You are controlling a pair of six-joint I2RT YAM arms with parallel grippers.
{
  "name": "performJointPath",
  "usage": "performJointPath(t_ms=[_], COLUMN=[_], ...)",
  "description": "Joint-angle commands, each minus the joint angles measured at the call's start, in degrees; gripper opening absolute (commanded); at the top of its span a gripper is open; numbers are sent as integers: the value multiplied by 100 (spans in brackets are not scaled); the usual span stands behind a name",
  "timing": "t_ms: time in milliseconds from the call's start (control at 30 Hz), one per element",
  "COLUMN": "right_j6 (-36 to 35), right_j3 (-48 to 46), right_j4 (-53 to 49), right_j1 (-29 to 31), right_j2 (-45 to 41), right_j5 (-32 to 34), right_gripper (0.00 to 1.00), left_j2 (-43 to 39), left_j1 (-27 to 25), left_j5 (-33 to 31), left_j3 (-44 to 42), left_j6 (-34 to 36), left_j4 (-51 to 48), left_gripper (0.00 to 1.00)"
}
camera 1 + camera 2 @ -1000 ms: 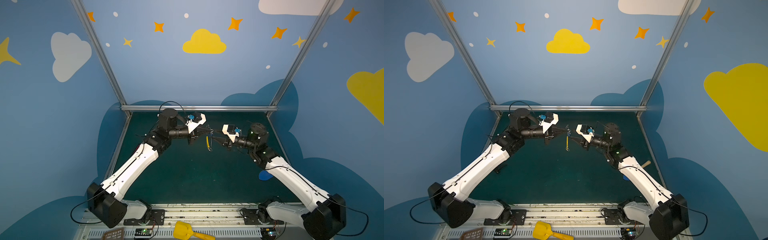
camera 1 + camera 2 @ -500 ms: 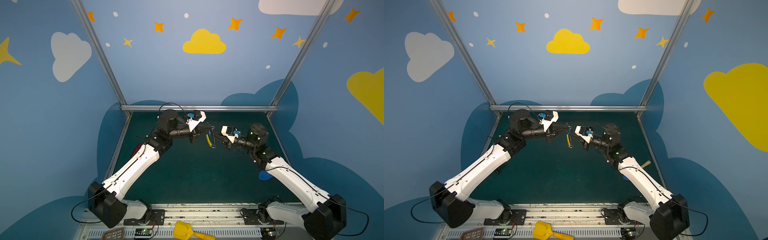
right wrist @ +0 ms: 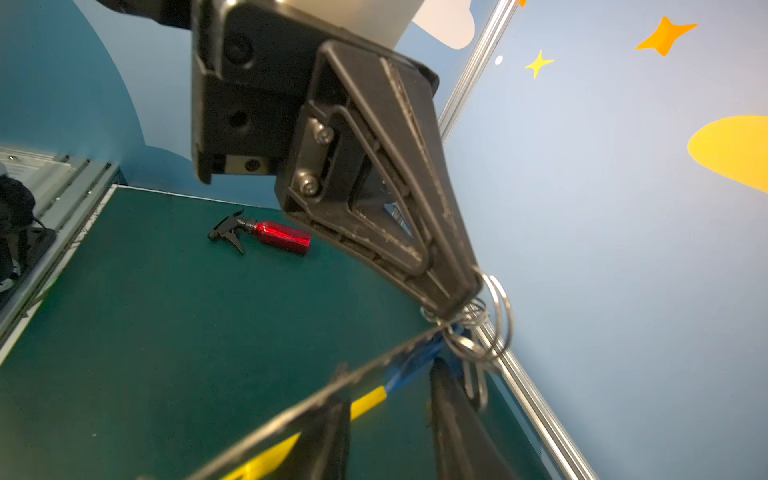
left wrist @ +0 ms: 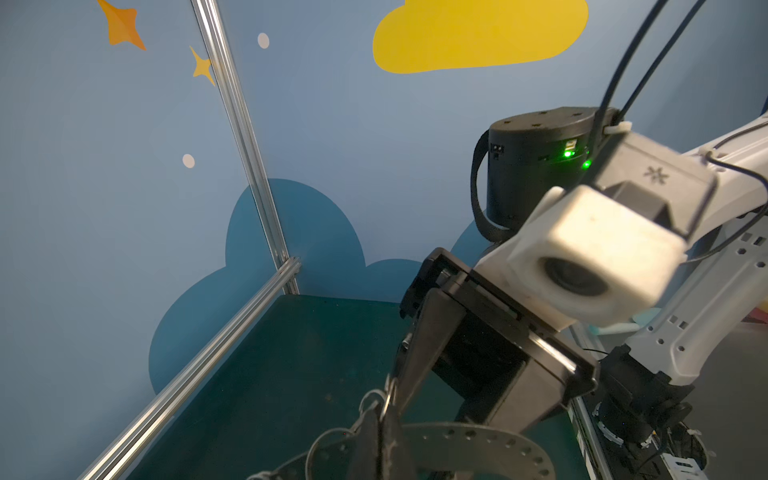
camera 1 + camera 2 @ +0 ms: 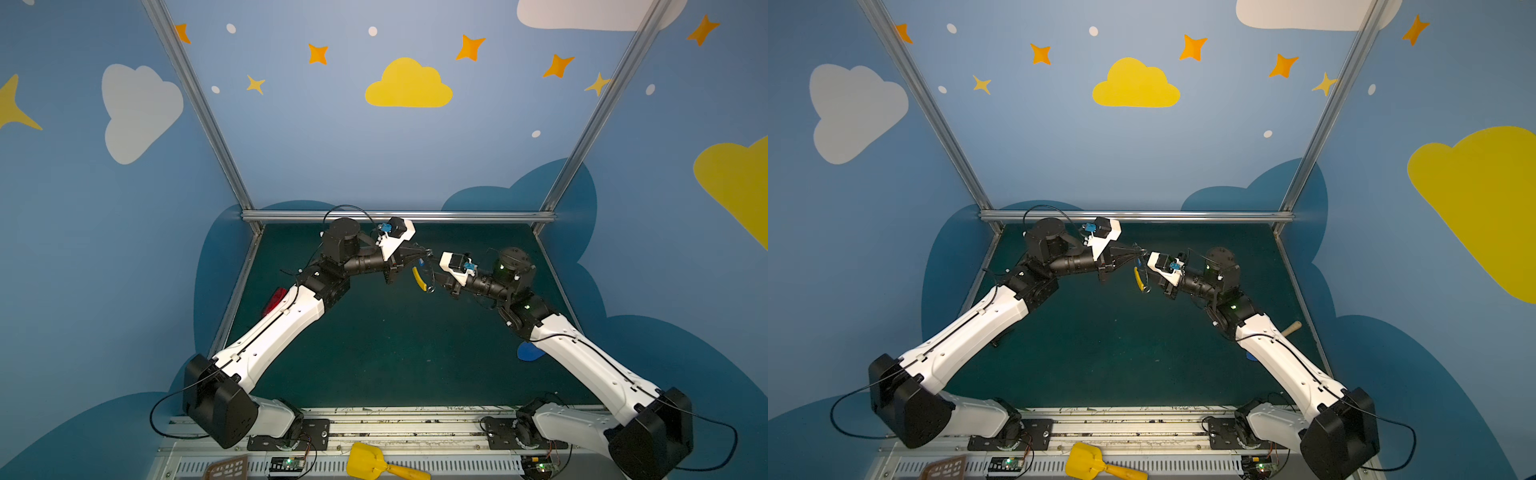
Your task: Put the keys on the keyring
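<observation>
While the left gripper point(image 5: 429, 252) pinches its loop, the keyring point(image 5: 419, 279) hangs downward (yellow arc low); right gripper point(image 3: 388, 395) spread

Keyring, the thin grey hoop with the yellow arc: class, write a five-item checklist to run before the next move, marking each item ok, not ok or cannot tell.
1. Fingers of the left gripper shut on the small metal rings at the end of the thin grey hoop with the yellow arc, the keyring: ok.
2. Keyring hanging clear of the green mat: ok.
3. Fingers of the right gripper apart, with the hoop crossing their tips: ok.
4. Small blue plastic tag of the keys threaded onto the keyring: cannot tell, blurred.
5. Red metal spray bottle lying on the mat, away from both grippers: ok.
</observation>
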Motion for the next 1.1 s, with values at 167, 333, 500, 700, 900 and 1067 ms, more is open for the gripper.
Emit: performJointPath(t_ms=[167, 333, 500, 700, 900, 1067], right_j6=[86, 129, 136, -42, -693, -1186], right_j3=[-101, -52, -34, -89, -284, -383], right_j4=[201, 248, 299, 280, 344, 368], right_j1=[27, 29, 36, 74, 358, 596], right_j2=[-37, -25, -9, -55, -140, -193], right_j5=[475, 736, 736, 783, 1272, 1709], right_gripper=[32, 26, 15, 0, 0, 0], left_j2=[39, 44, 57, 62, 101, 109], left_j1=[-13, -25, -30, -29, -32, -29], left_j5=[62, 78, 73, -68, -244, -480], left_j3=[131, 122, 122, 79, 18, -66], left_j6=[-129, -186, -224, -337, -609, -737], left_j4=[296, 358, 409, 545, 833, 999], left_gripper=[3, 3, 3, 3, 3, 3])
